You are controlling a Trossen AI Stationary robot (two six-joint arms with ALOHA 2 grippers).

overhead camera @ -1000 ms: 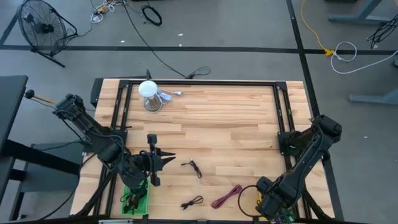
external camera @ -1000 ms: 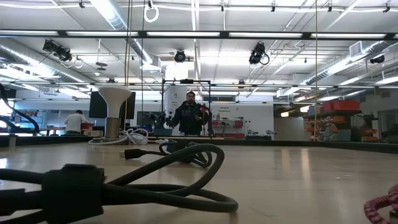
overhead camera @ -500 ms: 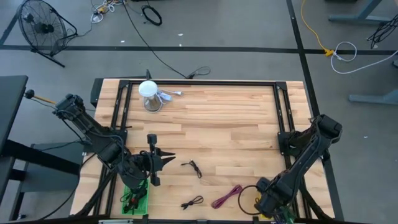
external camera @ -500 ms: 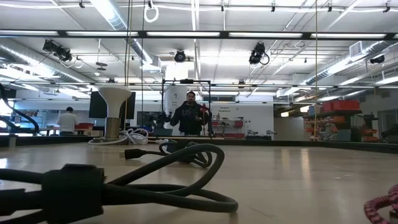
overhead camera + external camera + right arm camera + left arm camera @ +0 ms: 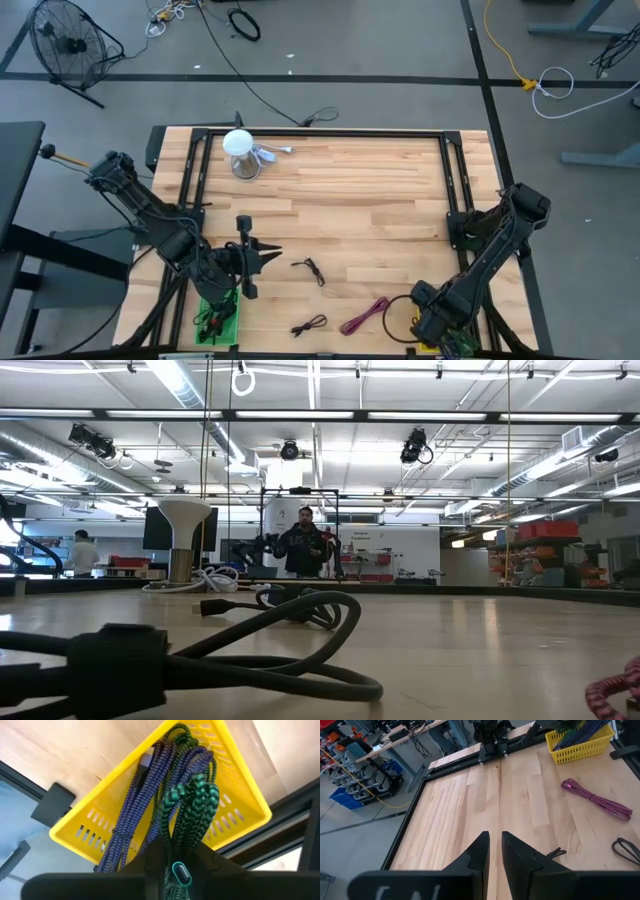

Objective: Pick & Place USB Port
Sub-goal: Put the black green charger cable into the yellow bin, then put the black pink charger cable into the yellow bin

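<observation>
Plainly, you are early or midway in the job, judging by how much is loose. From above, three leads lie on the table (image 5: 380, 200): a pink cable (image 5: 365, 315), a black cable (image 5: 310, 325) beside it, and a smaller black lead (image 5: 310, 268) just ahead of the left tool (image 5: 262, 257), which hovers over the near left part of the table. A green bin (image 5: 217, 320) below that arm holds a few dark and red pieces; you cannot tell what they are. The right tool (image 5: 438, 328) hangs at the near right corner. At table height you get the black cable looping across the foreground, the pink one at the edge, and a person standing far off in the room. From the left wrist, that tool's tips stand close with a slim gap, gripping nothing. From the right wrist, the tool hangs directly above a yellow basket (image 5: 90, 827) holding a blue braided cable (image 5: 145, 790) and a green braided USB cable (image 5: 192, 807), whose plug sits at the tool's tip. You cannot tell whether the tool pinches it or has let go. I judge one lead is being delivered and the three loose ones remain.
</observation>
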